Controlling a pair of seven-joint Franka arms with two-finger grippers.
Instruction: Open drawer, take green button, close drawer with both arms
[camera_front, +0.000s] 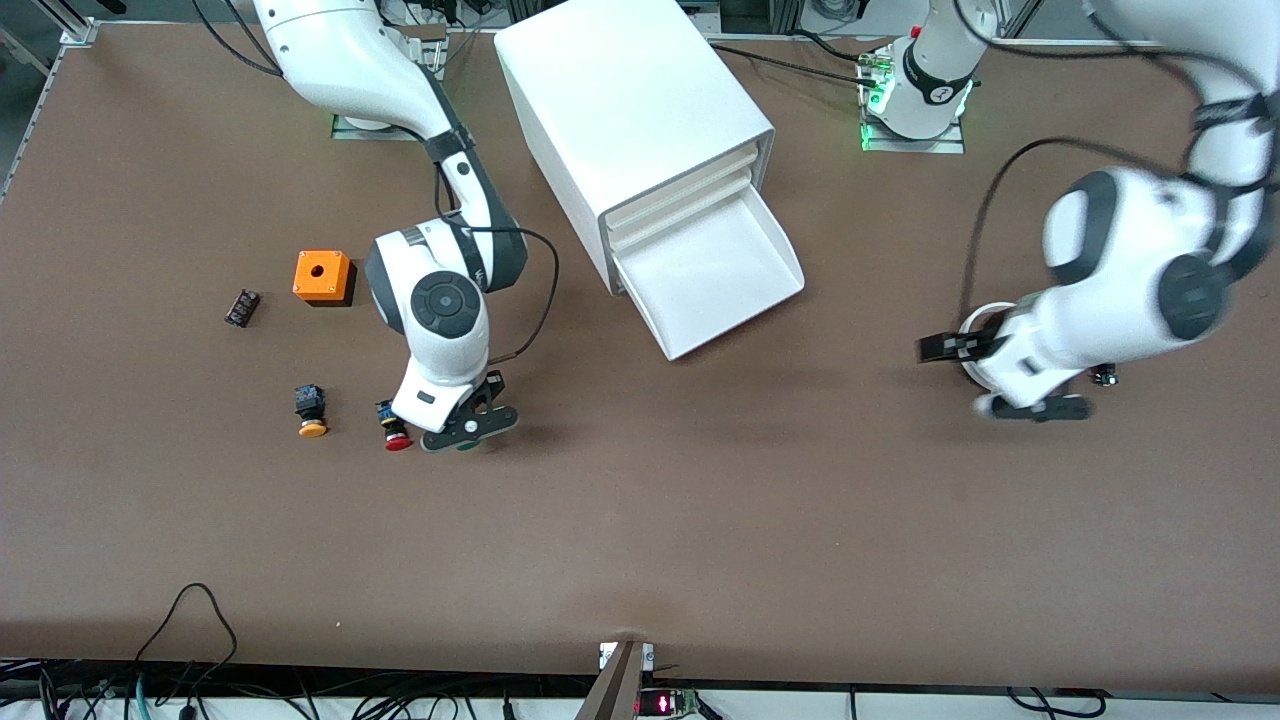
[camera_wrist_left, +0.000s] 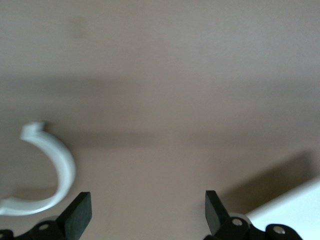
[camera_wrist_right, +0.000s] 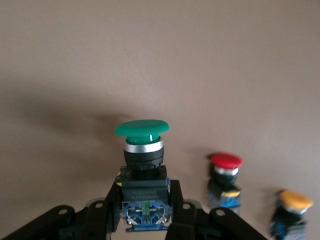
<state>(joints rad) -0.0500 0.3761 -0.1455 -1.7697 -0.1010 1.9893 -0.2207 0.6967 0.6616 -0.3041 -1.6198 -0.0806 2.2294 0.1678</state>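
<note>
My right gripper (camera_front: 466, 432) is shut on the green button (camera_wrist_right: 142, 129), gripping its dark black-blue body between the fingers (camera_wrist_right: 102, 210). It holds the button low over the table beside the red-capped button (camera_front: 396, 433); a sliver of the green cap (camera_front: 467, 446) shows under the hand. The lowest drawer (camera_front: 735, 285) of the white cabinet (camera_front: 640, 120) stands pulled out and looks empty. My left gripper (camera_front: 1035, 407) is open and empty (camera_wrist_left: 146, 215), raised over the table toward the left arm's end, next to a white ring (camera_wrist_left: 55, 165).
An orange-capped button (camera_front: 311, 410) lies beside the red one (camera_wrist_right: 226, 161) and also shows in the right wrist view (camera_wrist_right: 296, 200). An orange box (camera_front: 322, 277) and a small dark part (camera_front: 242, 307) lie farther from the camera. A small dark object (camera_front: 1104, 377) lies by the left hand.
</note>
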